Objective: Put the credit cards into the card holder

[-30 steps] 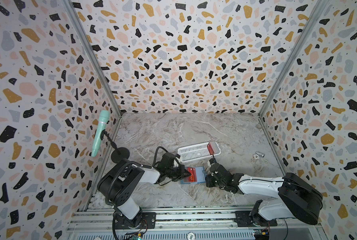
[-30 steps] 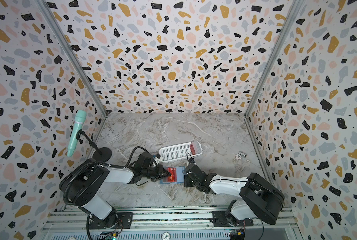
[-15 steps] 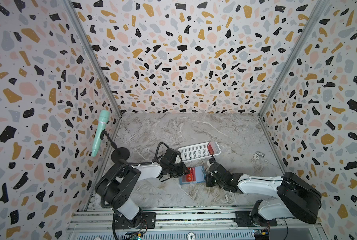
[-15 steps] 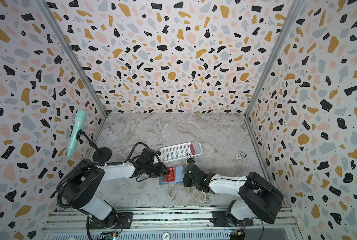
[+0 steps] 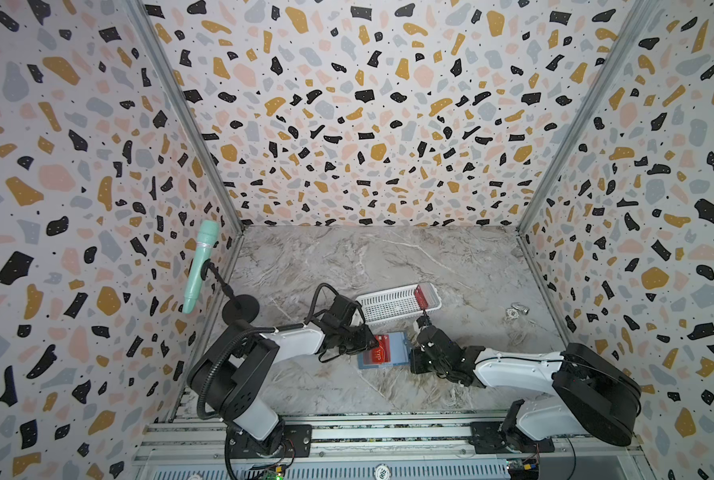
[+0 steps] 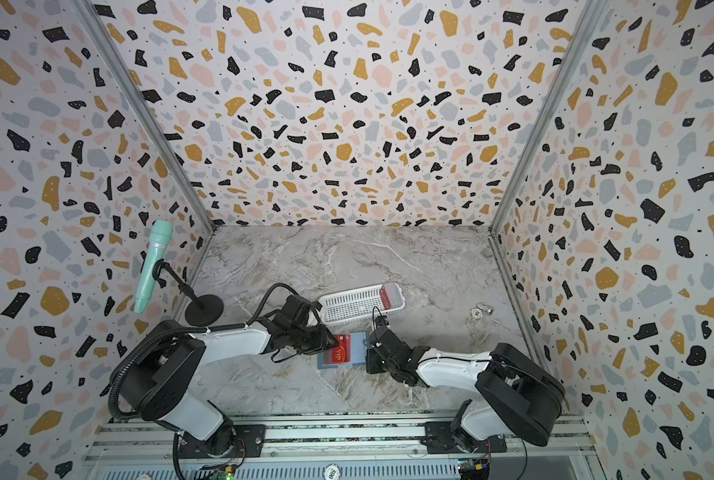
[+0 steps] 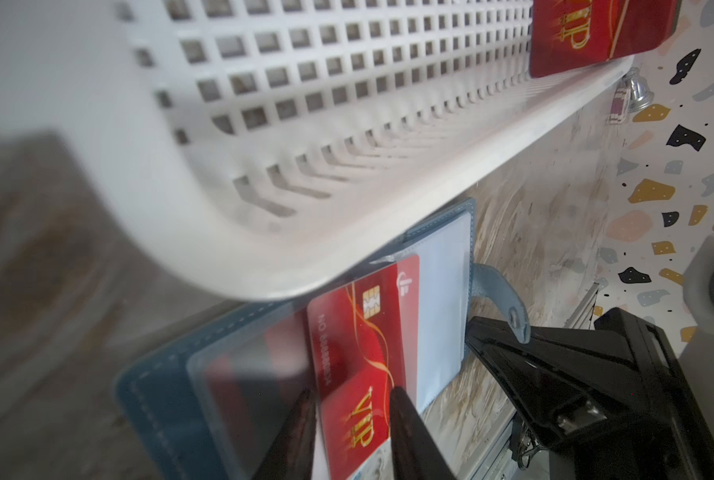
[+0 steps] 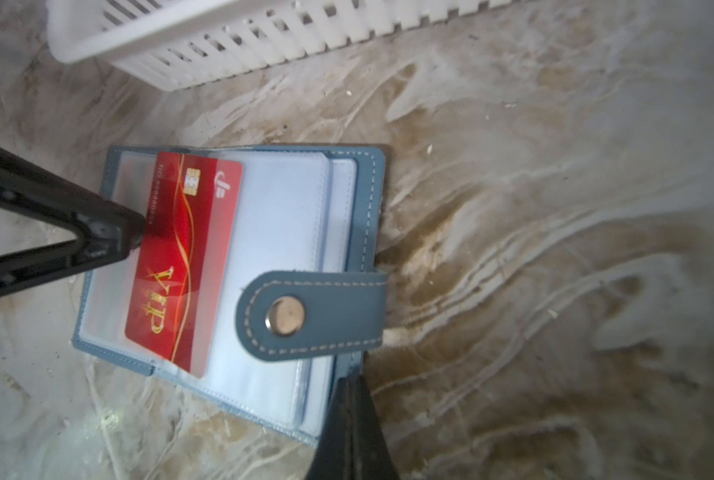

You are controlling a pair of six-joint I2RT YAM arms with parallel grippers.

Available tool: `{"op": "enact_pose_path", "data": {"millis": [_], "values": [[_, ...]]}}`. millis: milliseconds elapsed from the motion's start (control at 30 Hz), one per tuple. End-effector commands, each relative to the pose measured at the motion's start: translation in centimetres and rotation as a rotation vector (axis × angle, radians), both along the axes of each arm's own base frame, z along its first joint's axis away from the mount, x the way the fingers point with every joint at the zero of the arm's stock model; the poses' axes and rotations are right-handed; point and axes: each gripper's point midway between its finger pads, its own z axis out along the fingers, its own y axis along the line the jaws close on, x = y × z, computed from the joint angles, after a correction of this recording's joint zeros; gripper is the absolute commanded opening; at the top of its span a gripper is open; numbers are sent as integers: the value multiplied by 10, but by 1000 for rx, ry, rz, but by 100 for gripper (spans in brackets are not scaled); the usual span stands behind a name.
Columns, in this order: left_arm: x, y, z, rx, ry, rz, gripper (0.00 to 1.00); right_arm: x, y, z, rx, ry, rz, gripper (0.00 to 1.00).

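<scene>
Blue-grey leather-like folding card holder (image 8: 326, 311) with snap tab: laid open on the marble-patterned desk (image 5: 388, 266), just nearer than the white perforated plastic basket (image 5: 388, 306), between both hands. Red plastic "VIP" credit card (image 8: 180, 266): seen partly slid into a clear sleeve (image 8: 280, 232), judged not fully seated. The left hand (image 7: 352, 419) is released, fingers parted astride it, and the right hand (image 8: 349, 382) is clenched at the holder's right edge. A second red card (image 5: 421, 296) is seen at the basket's right end, so more insertion is judged outstanding.
</scene>
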Motion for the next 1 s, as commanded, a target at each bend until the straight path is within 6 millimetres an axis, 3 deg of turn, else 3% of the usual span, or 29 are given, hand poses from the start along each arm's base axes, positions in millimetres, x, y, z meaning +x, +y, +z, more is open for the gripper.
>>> {"op": "enact_pose_path", "data": {"millis": [0, 567, 967], "values": [[-12, 1, -14, 38, 53, -11, 33, -15, -11, -20, -81, 66, 19, 5], [-8, -33, -4, -30, 39, -32, 28, -15, -9, -21, -80, 67, 24, 4], [-10, -19, -10, 47, 27, -18, 14, -16, -11, -21, -82, 65, 20, 4]]}}
